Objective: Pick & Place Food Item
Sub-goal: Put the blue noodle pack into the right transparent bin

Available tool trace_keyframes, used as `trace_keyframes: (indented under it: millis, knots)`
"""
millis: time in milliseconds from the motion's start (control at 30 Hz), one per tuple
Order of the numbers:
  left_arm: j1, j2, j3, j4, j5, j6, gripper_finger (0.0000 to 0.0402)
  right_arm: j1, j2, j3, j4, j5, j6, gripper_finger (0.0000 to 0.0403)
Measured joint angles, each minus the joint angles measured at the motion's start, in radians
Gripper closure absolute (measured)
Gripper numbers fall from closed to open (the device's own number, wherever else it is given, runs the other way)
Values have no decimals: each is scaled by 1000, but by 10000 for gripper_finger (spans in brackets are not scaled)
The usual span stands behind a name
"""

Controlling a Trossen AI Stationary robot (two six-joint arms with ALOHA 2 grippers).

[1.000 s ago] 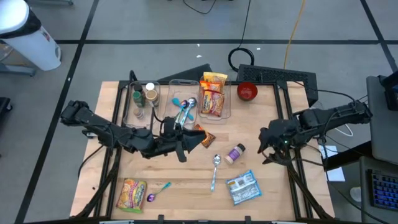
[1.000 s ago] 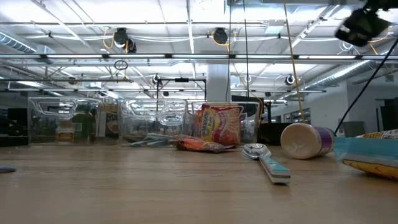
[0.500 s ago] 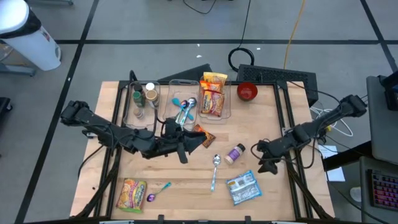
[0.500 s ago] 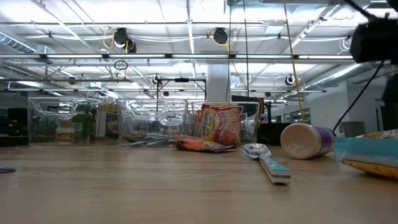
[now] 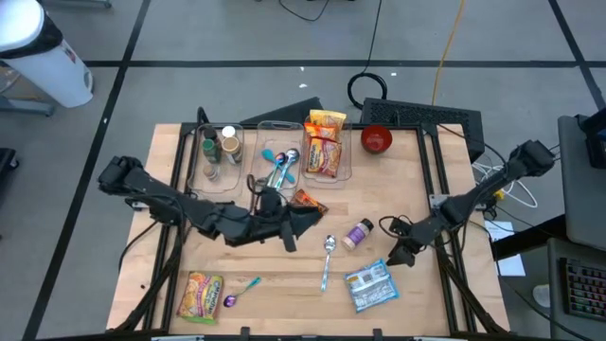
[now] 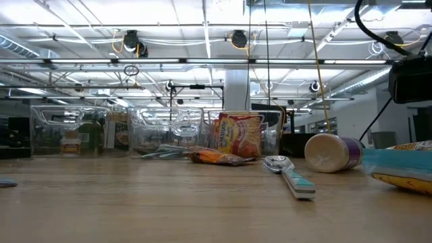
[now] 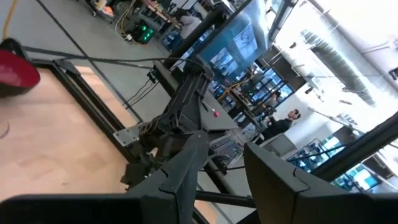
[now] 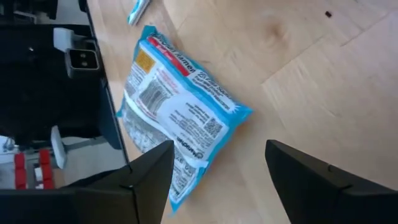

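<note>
A blue-and-white food packet point(image 5: 369, 284) lies flat on the wooden table near its front right. My right gripper point(image 5: 396, 254) hovers open just beyond the packet's far right corner, tilted down at it. In the right wrist view the packet point(image 8: 177, 106) shows ahead of the spread fingers point(image 8: 217, 149). My left gripper point(image 5: 312, 216) hangs level above mid-table, open with nothing between its fingers point(image 7: 227, 143). An orange snack packet point(image 5: 305, 200) lies on the table beside it. A yellow packet point(image 5: 202, 296) lies at the near left.
Clear bins point(image 5: 275, 152) along the far edge hold bottles, utensils and noodle packets. A red bowl point(image 5: 376, 139) stands at the far right. A purple-labelled jar point(image 5: 358, 233) lies on its side beside a spoon point(image 5: 327, 256) at mid-table. A small spoon point(image 5: 241, 289) lies near the yellow packet.
My right gripper has come down from high at the table's right edge, swinging toward the blue-and-white packet and rolling as it sank. My left gripper has edged a little toward the table's right. No object has moved.
</note>
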Motion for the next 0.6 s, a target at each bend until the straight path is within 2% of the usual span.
trace_keyframes:
  millis: [200, 367, 600]
  knots:
    - [21, 87, 0, 101, 6, -49, 266, 18, 89, -1, 81, 12, -10, 169]
    - [41, 141, 0, 215, 49, -56, 266, 18, 169, -1, 120, 12, -27, 179]
    - [50, 153, 0, 247, 59, -59, 266, 18, 277, -1, 228, 10, -30, 204]
